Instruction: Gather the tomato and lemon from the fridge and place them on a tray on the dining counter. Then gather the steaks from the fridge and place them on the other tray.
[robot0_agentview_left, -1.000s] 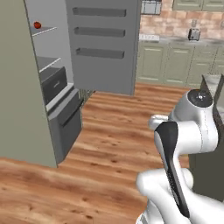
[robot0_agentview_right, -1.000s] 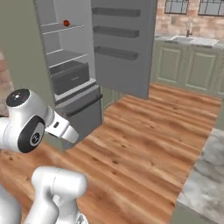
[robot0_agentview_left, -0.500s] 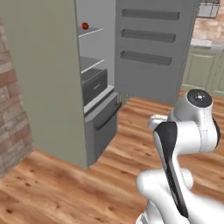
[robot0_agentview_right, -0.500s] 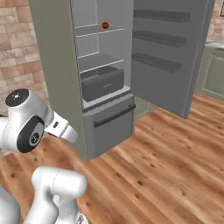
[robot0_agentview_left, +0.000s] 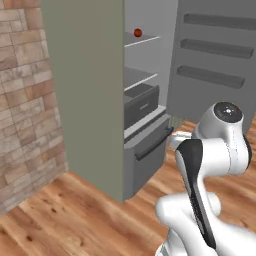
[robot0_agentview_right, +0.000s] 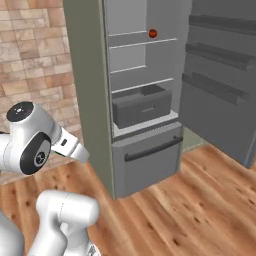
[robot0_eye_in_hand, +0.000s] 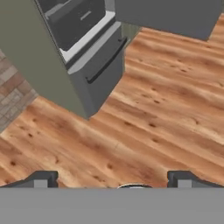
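The fridge stands open, its door swung out to the right. A small red-orange tomato sits on an upper shelf. Below it a dark bin rests on a lower shelf, above the drawer front with its dark bar handle. My gripper is open and holds nothing; it looks down at the wood floor in front of the drawer. The lemon, the steaks, the trays and the dining counter are out of view.
A brick wall flanks the fridge on the left. Wooden floor spreads in front of the fridge. The open door's shelves jut out on the right.
The base has driven and turned toward the fridge, so the whole picture has shifted: the fridge is nearer and more central, the green cabinets have left the views, the brick wall has come in.
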